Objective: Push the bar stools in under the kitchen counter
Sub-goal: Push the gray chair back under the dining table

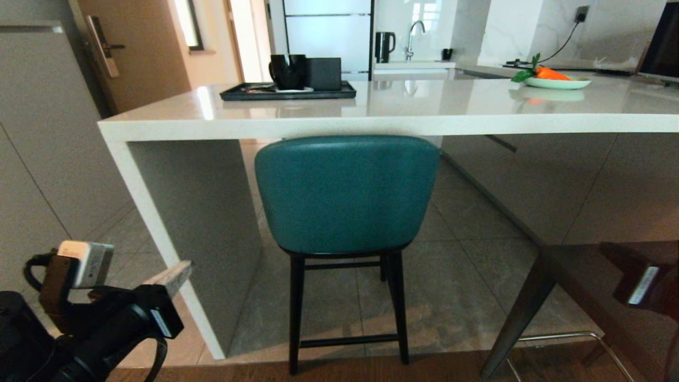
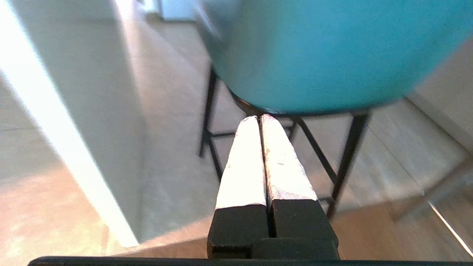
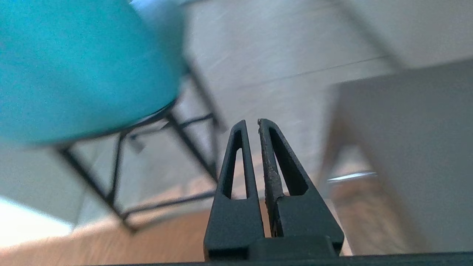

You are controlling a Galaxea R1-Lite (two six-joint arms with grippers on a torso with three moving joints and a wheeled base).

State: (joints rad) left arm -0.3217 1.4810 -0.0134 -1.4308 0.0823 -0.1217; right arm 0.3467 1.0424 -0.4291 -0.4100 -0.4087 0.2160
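Note:
The teal bar stool [image 1: 345, 196] stands with its curved back just below the edge of the white kitchen counter [image 1: 371, 121], its thin black legs on the tiles beside the counter's slab leg [image 1: 159, 233]. The dark grey stool [image 1: 610, 297] shows at the lower right, in front of the counter, with its chrome footrest [image 1: 557, 337]. My left gripper [image 1: 183, 268] hangs low at the left, shut and empty, short of the teal stool [image 2: 325, 55]; its fingers [image 2: 244, 162] lie pressed together. My right gripper [image 3: 251, 122], at the far right of the head view, is shut on nothing, between the teal stool [image 3: 74, 66] and the grey one [image 3: 414, 147].
On the counter sit a black tray [image 1: 286, 94] with a mug and a box, and a plate [image 1: 557, 83] holding a carrot. A kettle [image 1: 384, 46] and a tap stand on the far worktop. A strip of wooden floor [image 1: 424, 371] runs in front of the tiles.

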